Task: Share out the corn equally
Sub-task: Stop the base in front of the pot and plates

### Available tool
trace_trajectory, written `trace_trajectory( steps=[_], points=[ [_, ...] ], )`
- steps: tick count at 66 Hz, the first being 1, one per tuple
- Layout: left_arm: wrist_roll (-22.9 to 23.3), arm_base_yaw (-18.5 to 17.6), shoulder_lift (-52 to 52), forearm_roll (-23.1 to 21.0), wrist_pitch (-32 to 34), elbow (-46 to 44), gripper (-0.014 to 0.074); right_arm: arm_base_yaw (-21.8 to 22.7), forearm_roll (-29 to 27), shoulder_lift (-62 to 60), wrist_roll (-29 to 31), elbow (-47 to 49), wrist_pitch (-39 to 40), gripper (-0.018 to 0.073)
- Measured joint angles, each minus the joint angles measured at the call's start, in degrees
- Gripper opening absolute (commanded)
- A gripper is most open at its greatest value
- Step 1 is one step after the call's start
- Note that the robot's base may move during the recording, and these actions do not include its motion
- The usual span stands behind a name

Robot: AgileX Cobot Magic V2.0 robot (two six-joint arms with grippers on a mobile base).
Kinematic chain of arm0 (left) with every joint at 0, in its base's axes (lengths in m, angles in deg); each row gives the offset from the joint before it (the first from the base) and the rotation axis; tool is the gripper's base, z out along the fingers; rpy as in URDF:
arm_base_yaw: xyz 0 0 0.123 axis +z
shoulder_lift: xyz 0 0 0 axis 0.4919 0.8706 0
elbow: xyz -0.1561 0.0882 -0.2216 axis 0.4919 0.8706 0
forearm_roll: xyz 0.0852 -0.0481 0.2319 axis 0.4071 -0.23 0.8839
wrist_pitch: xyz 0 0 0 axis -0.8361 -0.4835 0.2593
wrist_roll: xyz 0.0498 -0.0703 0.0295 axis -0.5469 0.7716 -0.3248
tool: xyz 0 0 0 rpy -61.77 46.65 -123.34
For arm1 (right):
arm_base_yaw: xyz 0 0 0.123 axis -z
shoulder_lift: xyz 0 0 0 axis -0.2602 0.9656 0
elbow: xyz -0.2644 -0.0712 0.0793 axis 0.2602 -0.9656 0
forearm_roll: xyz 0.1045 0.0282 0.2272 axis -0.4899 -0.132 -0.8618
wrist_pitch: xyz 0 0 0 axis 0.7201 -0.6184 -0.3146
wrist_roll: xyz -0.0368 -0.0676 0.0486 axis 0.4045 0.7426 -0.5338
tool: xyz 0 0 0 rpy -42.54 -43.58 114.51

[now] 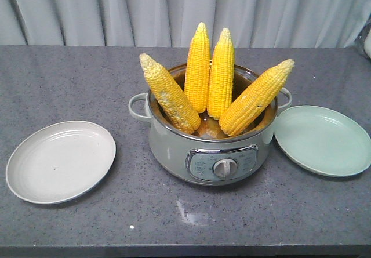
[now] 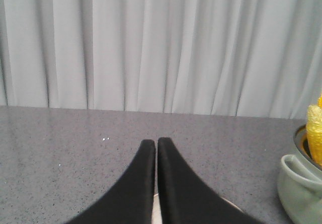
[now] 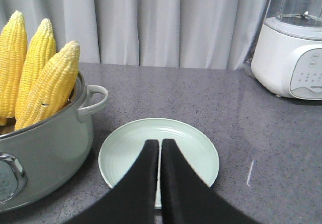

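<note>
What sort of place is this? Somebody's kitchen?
Probably a staged kitchen counter rather than a real home: a speckled grey countertop, an electric cooking pot holding four corn cobs, and a blender. The plain curtain behind hints at a test setup.

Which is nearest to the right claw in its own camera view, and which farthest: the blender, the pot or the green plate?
1. Green plate, directly beneath the right gripper.
2. Pot, close by on its left, holding the corn.
3. Blender, far off at the back right, near the curtain.
</note>
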Motion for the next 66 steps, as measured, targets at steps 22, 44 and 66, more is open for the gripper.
trace_trajectory(
  steps=[22,44,66],
  points=[
    [-0.42,0.00,18.02,0.00,-2.84,-9.80,-0.0007,0.00,-0.17,14.95,0.42,10.39,-5.33,-0.0005],
    [-0.44,0.00,24.83,0.45,-5.81,-9.80,0.0030,0.00,-0.17,19.32,0.42,10.39,-7.79,0.0015],
    [-1.85,0.00,27.48,1.96,-7.13,-9.80,0.0572,0.00,-0.17,19.46,0.65,10.39,-13.58,0.0468]
  ],
)
